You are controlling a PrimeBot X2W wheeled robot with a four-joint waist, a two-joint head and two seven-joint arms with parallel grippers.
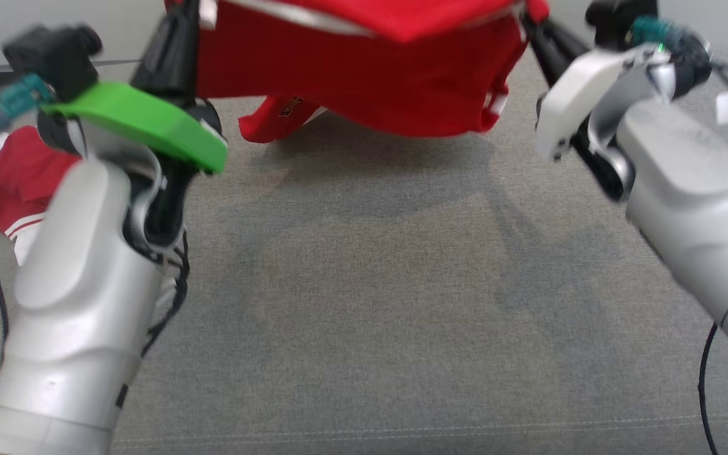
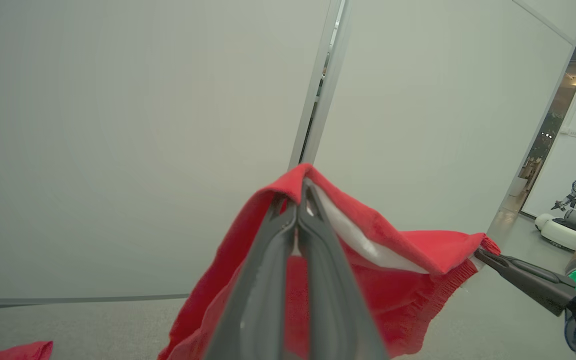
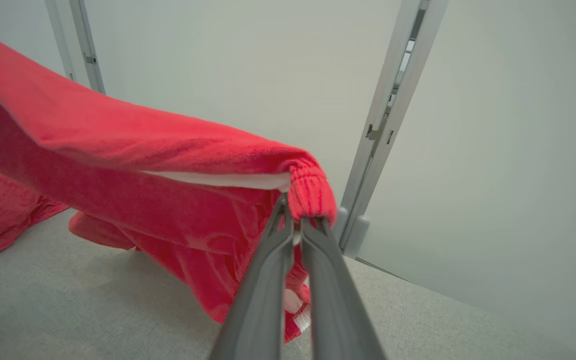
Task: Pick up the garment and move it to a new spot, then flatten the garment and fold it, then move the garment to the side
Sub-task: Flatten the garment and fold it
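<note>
One red garment (image 1: 364,69) between left gripper (image 2: 299,197) and right gripper (image 3: 295,222)

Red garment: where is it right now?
Head view, top centre: the red garment hangs stretched between the left gripper and the right gripper, each shut on its top edge, over the grey surface.

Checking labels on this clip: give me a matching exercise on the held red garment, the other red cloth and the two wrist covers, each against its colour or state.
Column one:
1 held garment
2 second red cloth
3 left wrist cover
4 right wrist cover

Column two:
A white
B lying on the grey surface, at the robot's left
C green
D pinched by left gripper and right gripper

Pairs: 1-D, 2-B, 3-C, 4-A
</note>
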